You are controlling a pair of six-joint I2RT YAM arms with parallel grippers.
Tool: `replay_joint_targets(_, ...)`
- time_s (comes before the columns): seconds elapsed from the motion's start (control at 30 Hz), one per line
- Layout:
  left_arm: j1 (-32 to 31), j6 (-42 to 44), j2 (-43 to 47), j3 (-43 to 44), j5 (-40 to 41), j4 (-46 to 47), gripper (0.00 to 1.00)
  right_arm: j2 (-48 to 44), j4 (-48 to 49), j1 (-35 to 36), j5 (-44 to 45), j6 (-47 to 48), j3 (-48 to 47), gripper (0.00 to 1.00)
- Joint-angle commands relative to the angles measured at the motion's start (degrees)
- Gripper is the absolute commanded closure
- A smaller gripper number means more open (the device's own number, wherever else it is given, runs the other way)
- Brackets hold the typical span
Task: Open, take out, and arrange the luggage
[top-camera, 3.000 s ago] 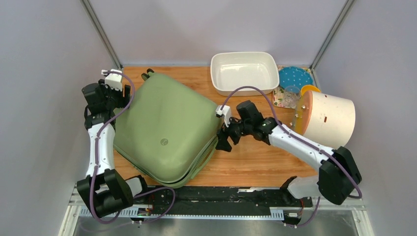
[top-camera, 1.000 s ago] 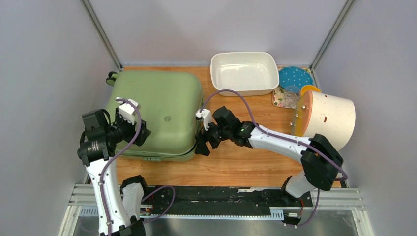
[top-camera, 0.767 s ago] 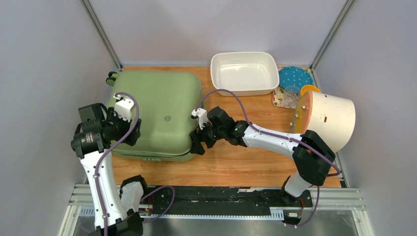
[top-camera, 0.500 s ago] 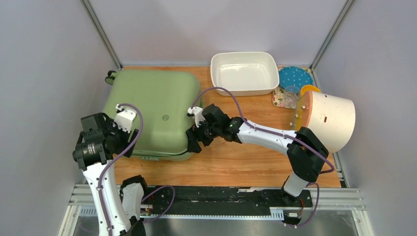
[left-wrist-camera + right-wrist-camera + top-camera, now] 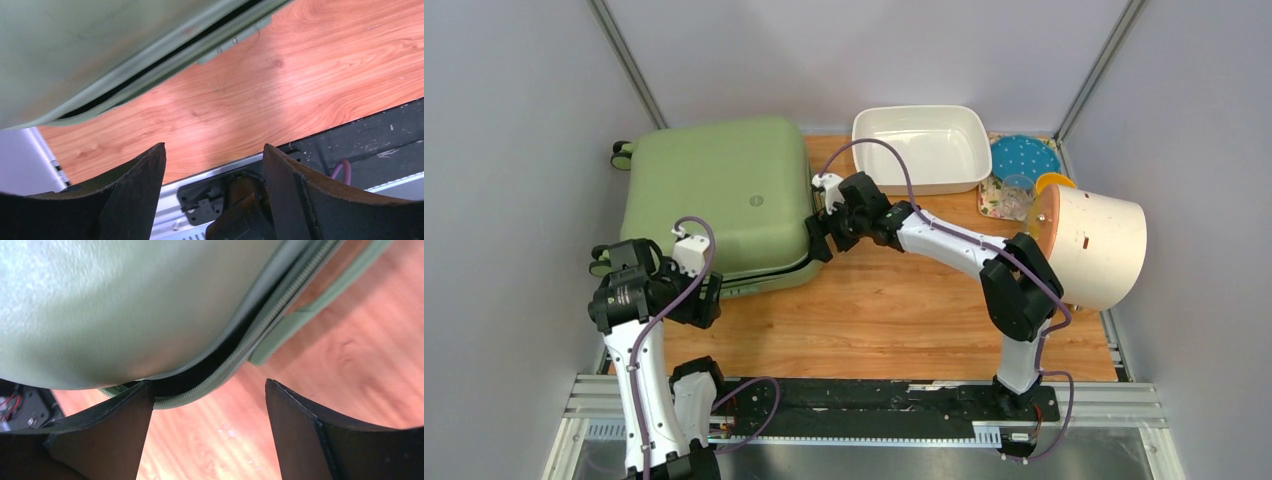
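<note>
Both pairs of jaws stand apart, gripping nothing. The right gripper [image 5: 817, 240] is at the right edge of the sage-green suitcase [image 5: 714, 195], whose zipper seam gapes. The left gripper [image 5: 706, 300] hangs just off its near edge. The case has slid toward the wooden table's [image 5: 904, 310] far-left corner since half a second ago. The right arm stretches far leftward, and the left rises steeply from its base.

Left fingers [image 5: 131, 200] spread, right fingers [image 5: 320, 440] spread, right arm [image 5: 954, 245] outstretched
</note>
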State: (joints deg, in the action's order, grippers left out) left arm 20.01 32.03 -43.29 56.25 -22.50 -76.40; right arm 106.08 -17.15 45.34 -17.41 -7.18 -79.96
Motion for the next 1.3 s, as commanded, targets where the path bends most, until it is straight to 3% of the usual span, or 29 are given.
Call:
replay_joint_targets(0.0,-0.06,-6.0,-0.22,-4.21,-4.22,6.16,0.21,0.45,7.13,-3.77,6.08,2.17,-4.85,0.16)
replay_joint_targets(0.13,-0.15,-11.54,1.09,-7.81,0.77,13.8,0.22,-3.77,8.27,-3.95,0.72,3.22,-1.34,0.16)
replay_joint_targets(0.4,0.03,-27.96,13.04,-20.11,-0.35,37.09,0.21,-10.98,11.78,-3.94,-5.35,0.94,7.18,0.18)
replay_joint_targets(0.53,0.03,-31.24,16.39,-26.18,1.58,43.25,0.22,-11.6,11.79,-4.03,-5.7,0.76,8.07,0.19)
replay_joint_targets(0.67,-0.06,-31.59,17.36,-26.63,-0.25,46.51,0.2,-11.69,11.61,-3.95,-6.49,0.85,8.16,0.19)
replay_joint_targets(0.73,-0.15,-23.81,18.15,-25.67,-8.49,45.65,0.18,-11.25,10.91,-3.95,-6.93,0.85,7.63,0.19)
replay_joint_targets(0.77,-0.06,-18.38,18.41,-24.53,-12.18,40.77,0.17,-11.25,10.47,-4.12,-7.11,0.76,7.46,0.19)
replay_joint_targets(0.83,-0.06,1.64,18.5,-20.42,-21.38,33.11,0.14,-11.34,9.24,-4.21,-7.38,0.33,7.54,0.18)
replay_joint_targets(0.93,-0.06,24.16,15.89,-15.84,-25.64,18.0,0.12,-10.99,7.57,-5.09,-8.78,-1.78,7.54,0.17)
replay_joint_targets(0.97,-0.06,30.66,14.21,-14.43,-26.88,7.43,0.12,-10.99,7.22,-5.44,-9.48,-2.22,7.54,0.17)
replay_joint_targets(1.0,-0.06,41.95,12.37,-13.28,-28.63,2.53,0.12,-10.9,6.69,-5.7,-9.66,-2.75,7.54,0.16)
replay_joint_targets(1.1,-0.15,54.67,7.09,-10.99,-30.75,-7.87,0.11,-10.81,6.51,-6.05,-10.1,-2.84,7.54,0.16)
replay_joint_targets(1.27,-0.06,61.47,5.23,-13.35,-34.27,-5.7,0.12,-10.28,6.42,-6.84,-10.8,-2.84,7.28,0.16)
